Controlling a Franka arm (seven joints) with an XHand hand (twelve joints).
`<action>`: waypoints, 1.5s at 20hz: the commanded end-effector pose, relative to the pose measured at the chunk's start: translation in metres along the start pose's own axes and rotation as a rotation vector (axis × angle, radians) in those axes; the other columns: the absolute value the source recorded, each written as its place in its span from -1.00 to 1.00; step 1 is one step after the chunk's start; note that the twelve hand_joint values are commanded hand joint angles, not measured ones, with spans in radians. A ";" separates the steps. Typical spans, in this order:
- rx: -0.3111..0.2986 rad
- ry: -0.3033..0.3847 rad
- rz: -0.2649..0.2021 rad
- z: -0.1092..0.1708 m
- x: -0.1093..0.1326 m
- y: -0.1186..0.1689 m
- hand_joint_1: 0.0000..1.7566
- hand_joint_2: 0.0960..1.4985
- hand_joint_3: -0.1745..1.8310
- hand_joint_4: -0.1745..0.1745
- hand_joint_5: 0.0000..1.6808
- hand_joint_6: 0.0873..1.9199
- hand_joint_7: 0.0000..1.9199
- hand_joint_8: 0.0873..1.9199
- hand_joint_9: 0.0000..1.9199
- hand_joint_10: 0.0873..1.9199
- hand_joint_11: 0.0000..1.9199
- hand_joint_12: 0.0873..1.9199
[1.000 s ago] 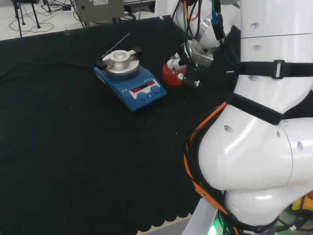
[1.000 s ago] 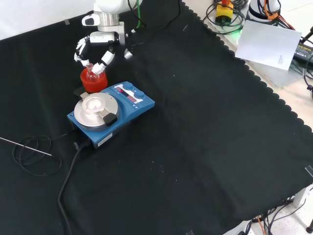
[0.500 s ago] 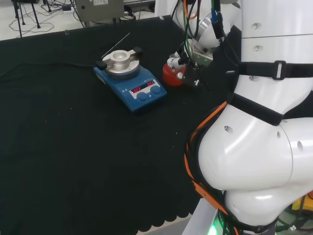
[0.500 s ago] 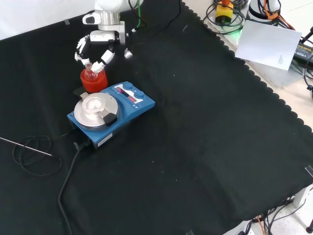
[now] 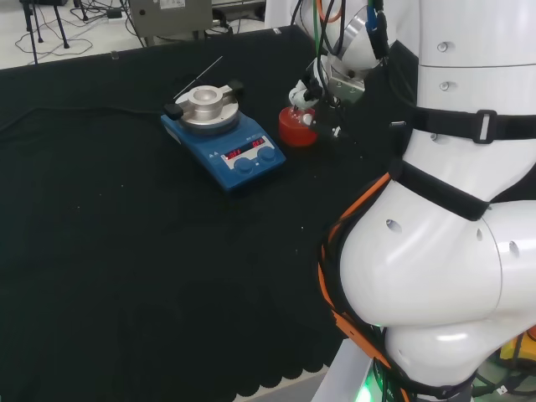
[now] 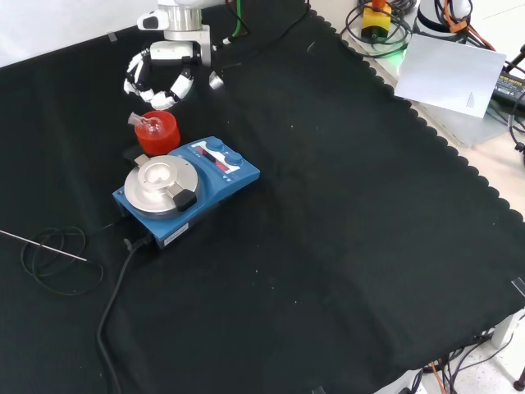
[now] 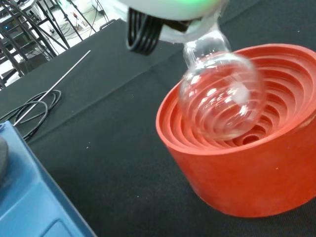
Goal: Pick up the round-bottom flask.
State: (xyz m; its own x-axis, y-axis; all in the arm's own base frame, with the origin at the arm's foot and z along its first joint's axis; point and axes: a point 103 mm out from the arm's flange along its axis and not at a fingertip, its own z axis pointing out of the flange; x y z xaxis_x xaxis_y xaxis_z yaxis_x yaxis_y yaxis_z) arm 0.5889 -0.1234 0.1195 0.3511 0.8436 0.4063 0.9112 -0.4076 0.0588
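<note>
The round-bottom flask (image 7: 219, 96) is clear glass. Its bulb rests tilted in the ribbed hollow of the red ring stand (image 7: 237, 182), and its neck runs up behind the blurred white hand (image 7: 168, 10). In the front view the hand (image 6: 176, 86) is at the top left with its fingers curled downward. The flask (image 6: 144, 123) shows faintly below them, at the top of the stand (image 6: 161, 141). In the head view the hand (image 5: 322, 84) hovers over the stand (image 5: 295, 132), and the flask is hard to make out there.
A blue hotplate stirrer (image 6: 184, 185) with a round metal top stands right beside the stand; its cable (image 6: 115, 295) trails toward the front edge. A thin rod (image 6: 41, 244) lies over a cable coil at the left. The arm's white links (image 5: 452, 209) are at the head view's right.
The hand has risen away from the stand with its fingers still curled. The flask now sits tilted in the stand's hollow instead of upright.
</note>
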 end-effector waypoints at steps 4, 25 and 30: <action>0.035 0.016 0.016 -0.002 -0.003 -0.008 0.31 -0.14 -0.15 -0.21 0.40 -0.17 -0.26 -0.44 -0.07 -0.52 -0.45 0.29; 0.187 0.109 0.220 0.021 -0.036 0.018 0.03 -0.32 -0.13 -0.71 -0.31 -0.22 -0.57 -0.29 -0.39 -0.30 -0.65 0.36; 0.171 0.108 0.221 0.020 -0.038 0.024 0.02 -0.32 -0.14 -0.70 -0.32 -0.24 -0.58 -0.29 -0.40 -0.30 -0.66 0.36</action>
State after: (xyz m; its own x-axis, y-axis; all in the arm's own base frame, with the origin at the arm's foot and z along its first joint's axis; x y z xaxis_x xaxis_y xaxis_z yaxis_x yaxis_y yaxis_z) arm 0.5998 -0.1567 0.0873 0.5246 0.7007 0.4836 0.8449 -0.4985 -0.1941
